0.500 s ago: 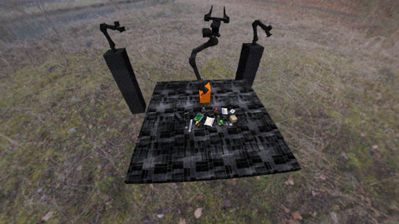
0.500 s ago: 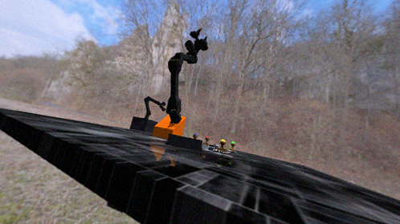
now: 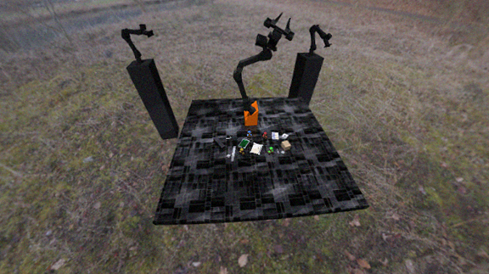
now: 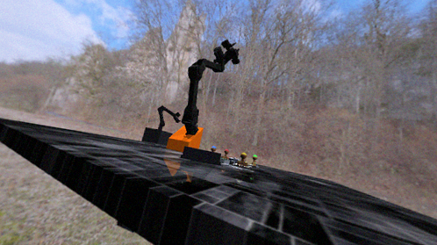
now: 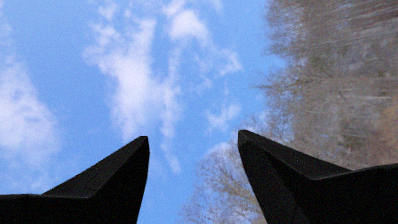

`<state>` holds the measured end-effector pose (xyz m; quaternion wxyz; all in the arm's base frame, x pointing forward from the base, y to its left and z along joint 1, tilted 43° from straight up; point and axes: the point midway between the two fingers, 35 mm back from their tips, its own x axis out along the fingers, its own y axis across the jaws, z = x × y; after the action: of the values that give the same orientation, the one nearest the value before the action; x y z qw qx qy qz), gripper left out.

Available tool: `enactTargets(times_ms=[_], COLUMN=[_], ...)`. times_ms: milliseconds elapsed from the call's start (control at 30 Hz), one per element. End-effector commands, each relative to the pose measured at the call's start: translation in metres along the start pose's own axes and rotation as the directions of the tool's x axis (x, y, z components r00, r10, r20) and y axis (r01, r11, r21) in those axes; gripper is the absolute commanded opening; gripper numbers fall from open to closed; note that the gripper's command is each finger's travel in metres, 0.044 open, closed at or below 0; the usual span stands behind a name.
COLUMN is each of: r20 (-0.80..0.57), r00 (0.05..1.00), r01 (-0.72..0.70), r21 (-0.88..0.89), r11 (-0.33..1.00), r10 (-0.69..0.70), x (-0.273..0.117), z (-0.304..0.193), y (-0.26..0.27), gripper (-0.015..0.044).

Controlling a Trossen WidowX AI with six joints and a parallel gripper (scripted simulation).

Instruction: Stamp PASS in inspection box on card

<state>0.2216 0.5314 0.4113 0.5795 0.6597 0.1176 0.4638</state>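
Observation:
My gripper point(image 3: 285, 16) point(image 5: 193, 141) is raised high above the bench, pointing up and away, its fingers apart with only sky and trees between them. Four small knobbed stamps stand on the bench: blue point(image 3: 249, 133) point(image 4: 213, 148), red point(image 3: 265, 135) point(image 4: 226, 151), yellow point(image 3: 242, 151) point(image 4: 243, 156) and green point(image 3: 271, 150) point(image 4: 254, 158). Which one reads PASS cannot be told. A green rectangle with a pale rim point(image 3: 244, 143), perhaps the pad, lies near a cream card point(image 3: 256, 148). The card's box and any print are too small to make out.
A tan block point(image 3: 286, 145) is right of the green stamp. White pieces point(image 3: 275, 135) point(image 3: 284, 136) lie behind it. A pale strip point(image 3: 233, 153) and a dark block point(image 3: 219, 143) point(image 4: 201, 155) are at the left. The orange arm base point(image 3: 251, 119) point(image 4: 183, 145) is behind. Two pillars with small arms flank the bench.

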Motion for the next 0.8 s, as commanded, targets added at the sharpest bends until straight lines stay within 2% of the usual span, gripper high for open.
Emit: enactTargets(times_ms=[0, 167, 400, 567, 767], r20=[0.039, 0.095, 0.223, 0.316, 0.418], r00=[0.989, 0.954, 0.818, 0.669, 0.440], r01=[0.144, 0.298, 0.575, 0.739, 0.876], r21=[-0.096, -0.189, -0.324, -0.375, -0.393], r11=[0.985, 0.936, 0.751, 0.559, 0.278], r10=[-0.141, -0.284, -0.531, -0.672, -0.795], x=[0.006, 0.004, -0.020, -0.051, -0.103], z=[0.037, 0.070, 0.137, 0.187, 0.248], y=[-0.056, -0.105, -0.191, -0.244, -0.298], gripper=[0.0217, 0.0217, 0.0217, 0.0217, 0.0217])
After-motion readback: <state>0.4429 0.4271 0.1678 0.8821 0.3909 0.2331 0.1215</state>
